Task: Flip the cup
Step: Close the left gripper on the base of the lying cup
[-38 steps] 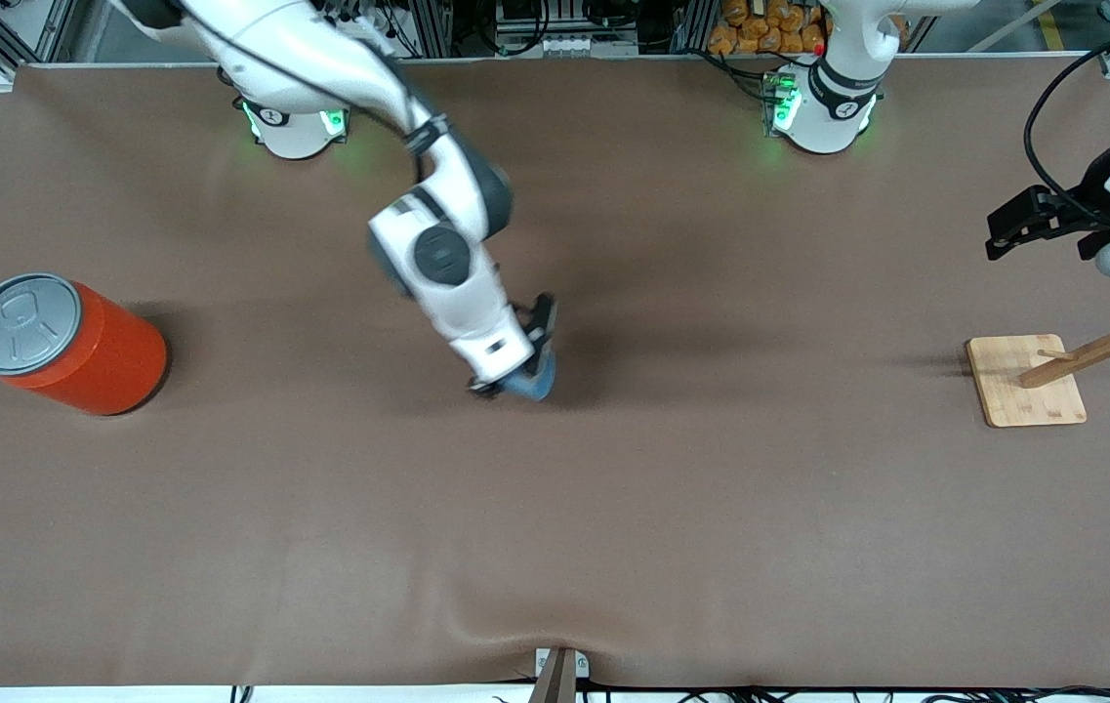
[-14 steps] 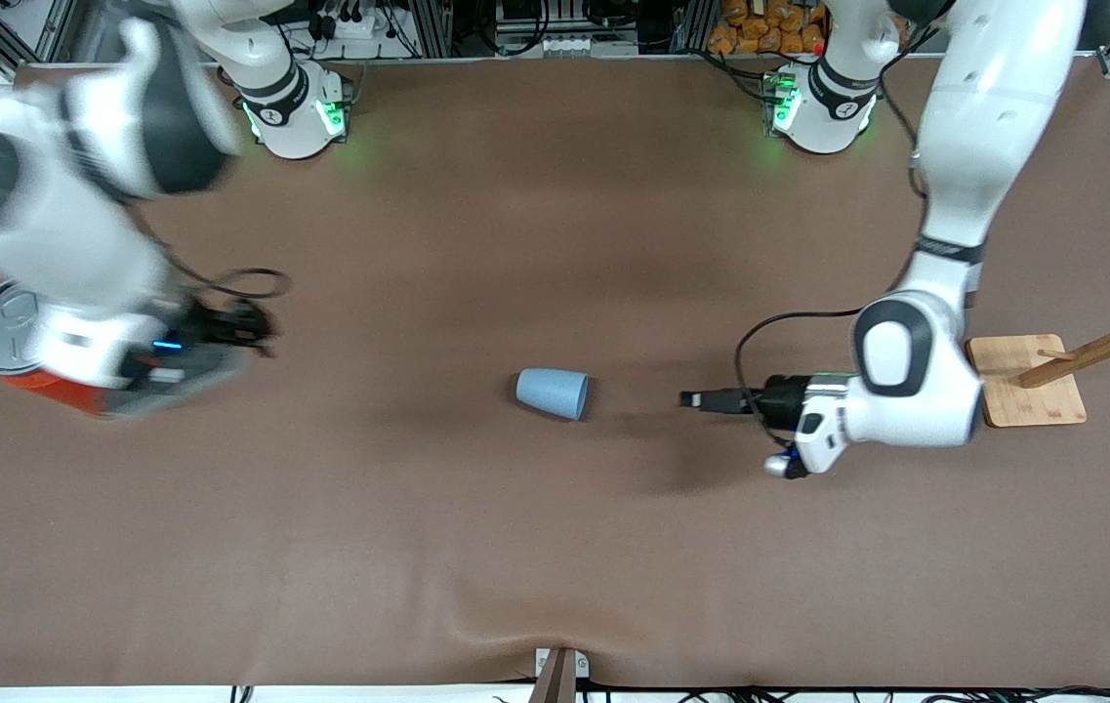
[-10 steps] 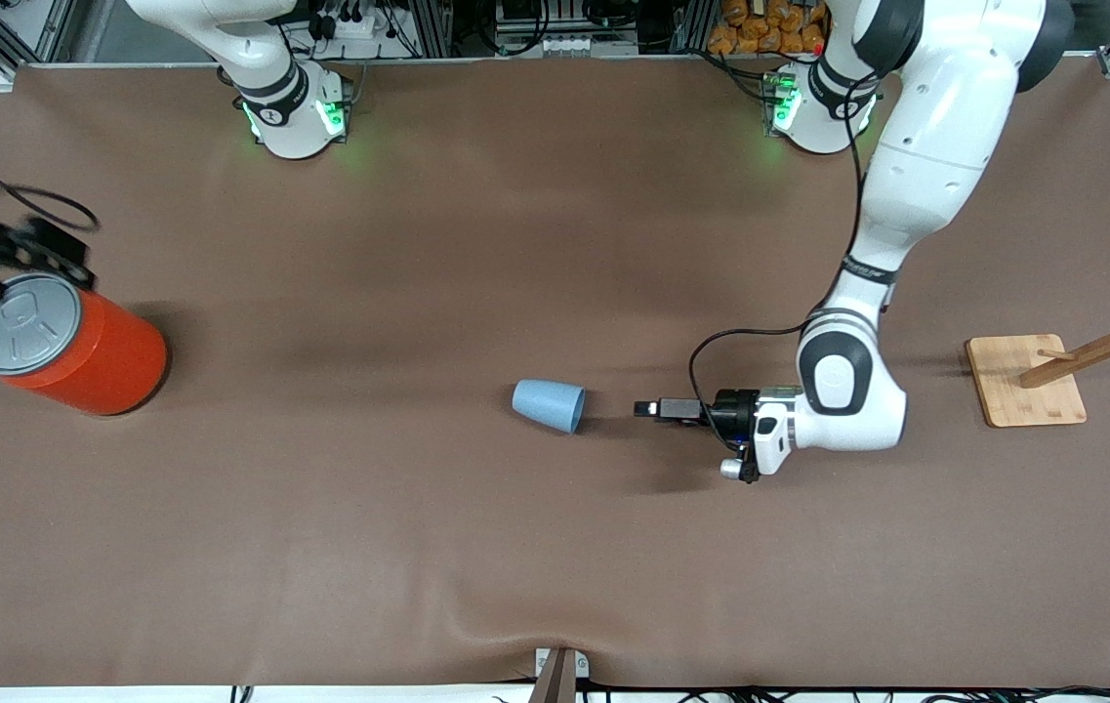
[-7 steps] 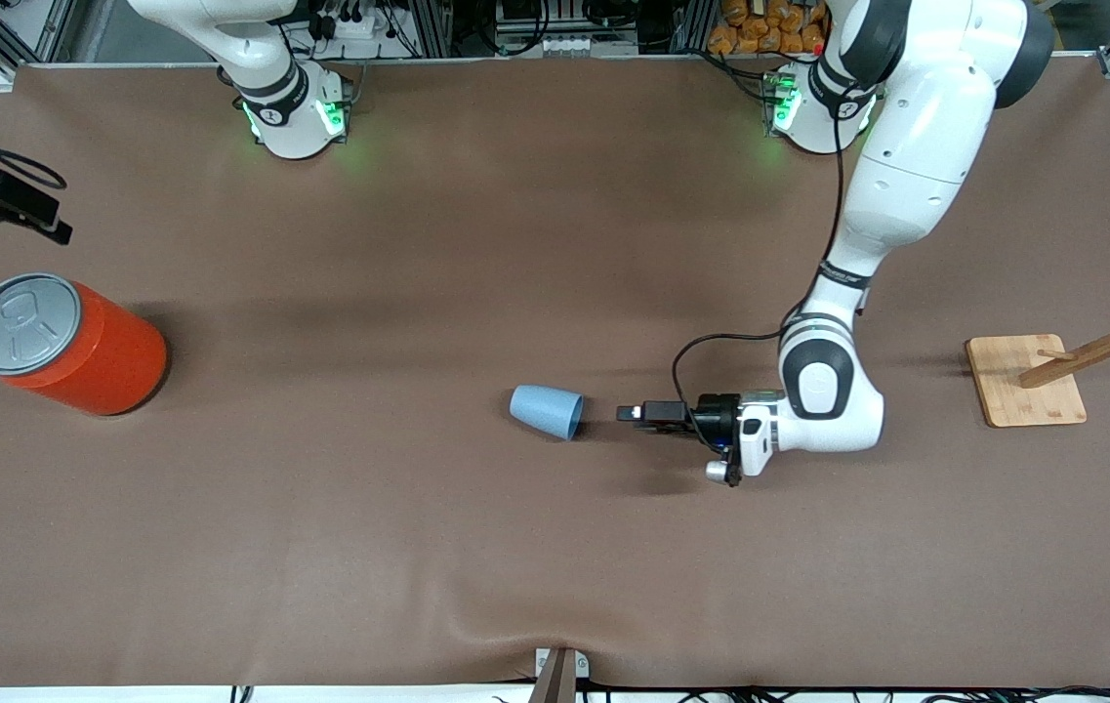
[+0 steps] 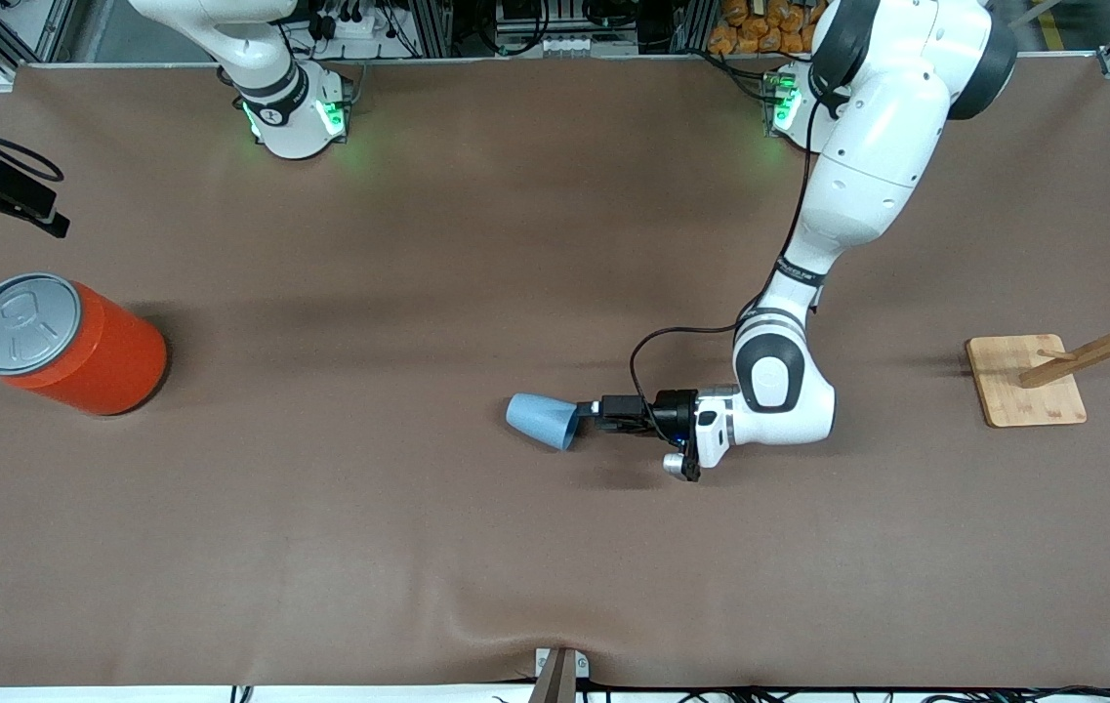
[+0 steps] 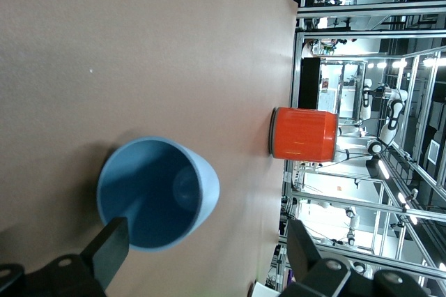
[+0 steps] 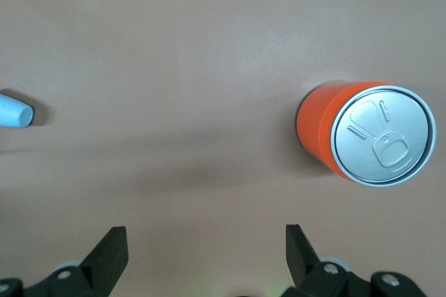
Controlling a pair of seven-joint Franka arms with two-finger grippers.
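The light-blue cup lies on its side in the middle of the table, with its mouth toward the left arm's end. In the left wrist view the cup shows its deep blue inside. My left gripper is low at the cup's mouth and open. One finger is right at the mouth and the other finger is beside the cup; whether either touches it does not show. My right gripper is open and empty, up at the right arm's end near the orange can. The cup shows small in the right wrist view.
A large orange can with a grey lid stands at the right arm's end; it also shows in the right wrist view and the left wrist view. A wooden rack on a square base stands at the left arm's end.
The right gripper let go of the cup, leaving it on its side, and drew back past the orange can. The left arm came in low up to the cup's mouth.
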